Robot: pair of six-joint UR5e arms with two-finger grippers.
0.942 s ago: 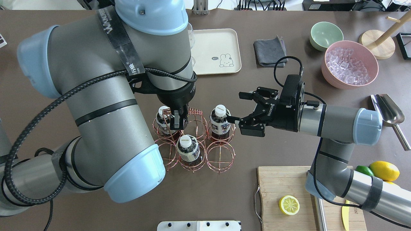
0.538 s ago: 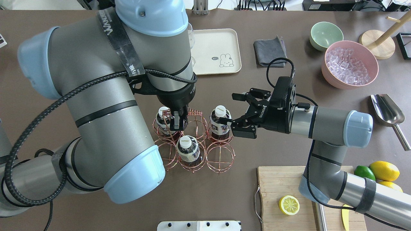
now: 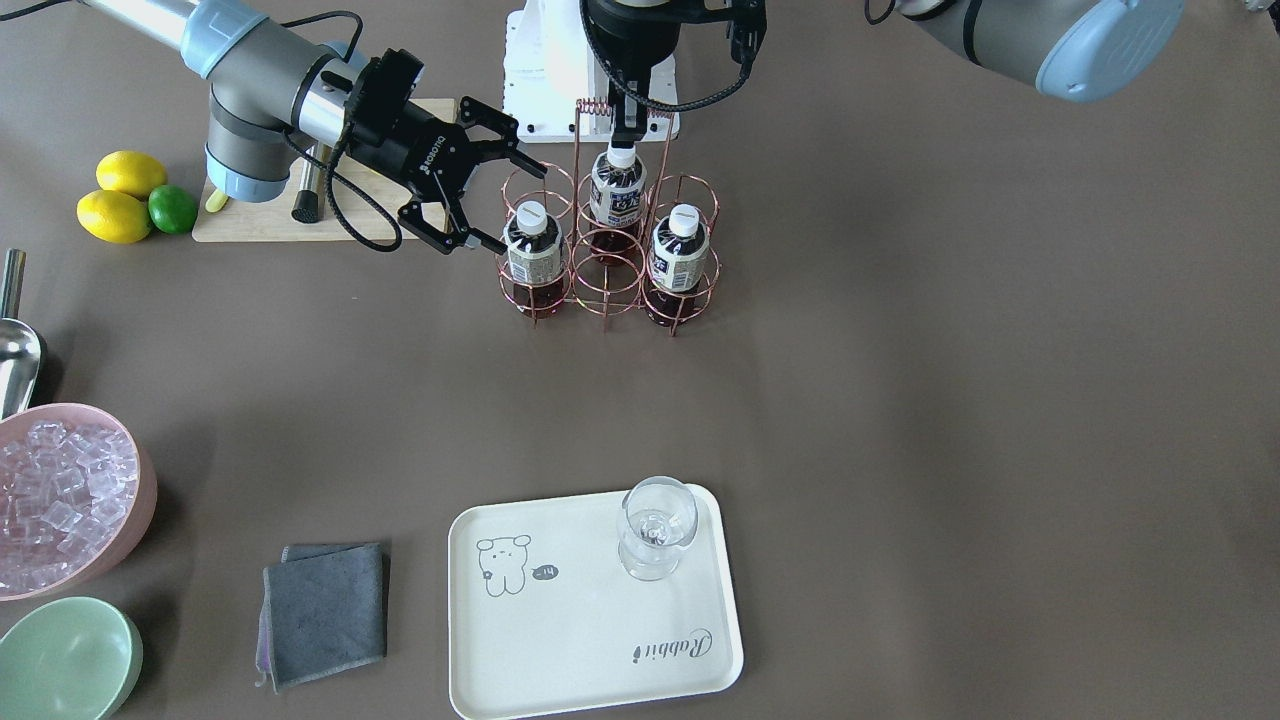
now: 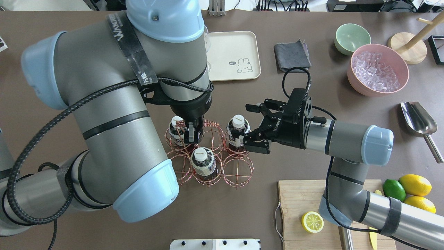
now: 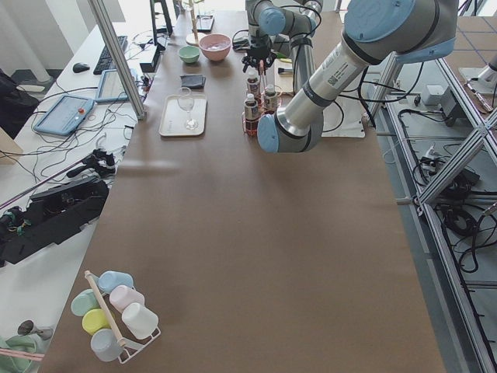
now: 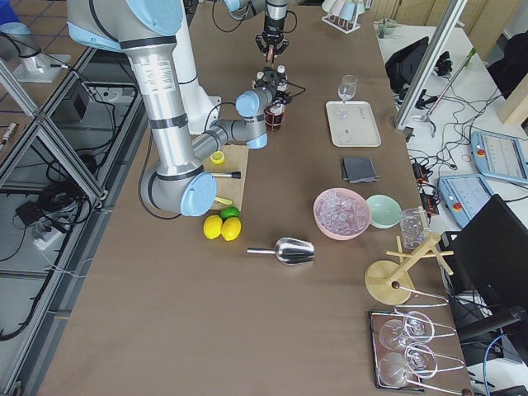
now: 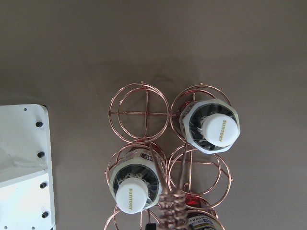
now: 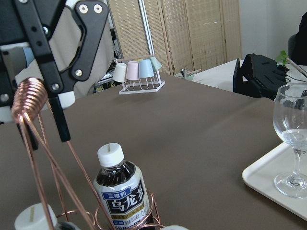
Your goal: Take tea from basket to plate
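The copper wire basket (image 4: 208,156) (image 3: 608,255) stands mid-table with three tea bottles in its rings. My left gripper (image 4: 191,133) (image 3: 625,125) comes down from above, shut on the coil of the basket's handle (image 8: 29,100). My right gripper (image 4: 247,122) (image 3: 515,208) is open and level with the table. Its fingertips are just at the side of the nearest tea bottle (image 4: 238,133) (image 3: 531,250), on either side of its cap. The cream plate (image 4: 232,48) (image 3: 590,610) lies farther out with a stemmed glass (image 3: 655,525) on it.
Right of the plate lie a grey cloth (image 4: 292,55), a green bowl (image 4: 352,38) and a pink bowl of ice (image 4: 378,69). A metal scoop (image 4: 418,119) is at the right edge. A cutting board (image 4: 301,198) with a lemon half, and whole citrus (image 4: 414,185), sit near my right arm.
My right gripper has moved left toward the basket, still open, and its fingertips have reached the nearest bottle. The left gripper stays on the handle.
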